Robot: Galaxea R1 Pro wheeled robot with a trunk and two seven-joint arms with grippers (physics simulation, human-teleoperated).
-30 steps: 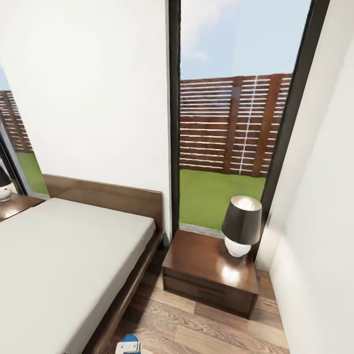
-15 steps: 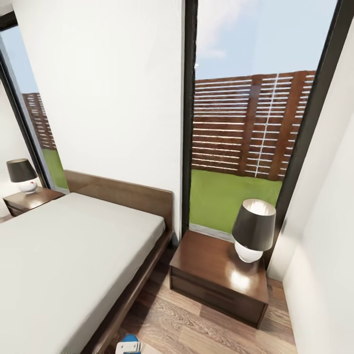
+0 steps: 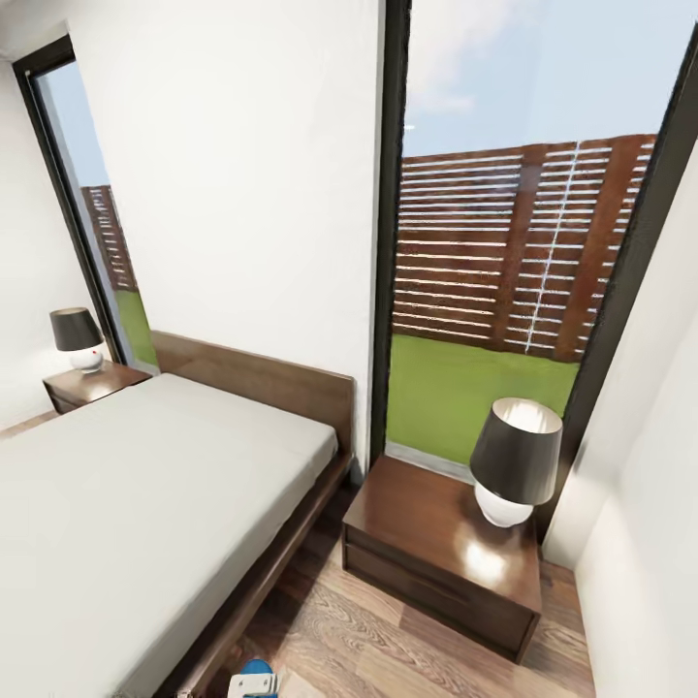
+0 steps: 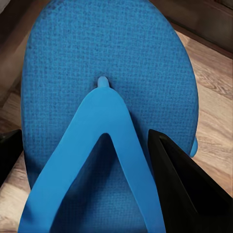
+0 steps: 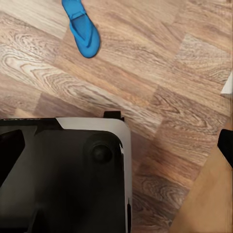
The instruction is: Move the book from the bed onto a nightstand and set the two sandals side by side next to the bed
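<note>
Left gripper (image 4: 92, 165): black fingers either side of a blue sandal (image 4: 107, 111), apparently clamping it; actual contact hard to confirm. Right gripper: can't tell its state. Second sandal (image 5: 81, 26) lies on the floor (image 5: 160, 97), well away from it. No book seen on the bed (image 3: 116, 504). Nightstand (image 3: 441, 553) carries a lamp (image 3: 514, 465). Pairing unfinished. Since earlier frames the view has swung left, revealing the far nightstand (image 3: 92, 386).

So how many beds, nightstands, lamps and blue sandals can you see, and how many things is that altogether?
bed: 1
nightstands: 2
lamps: 2
sandals: 2
Total: 7
</note>
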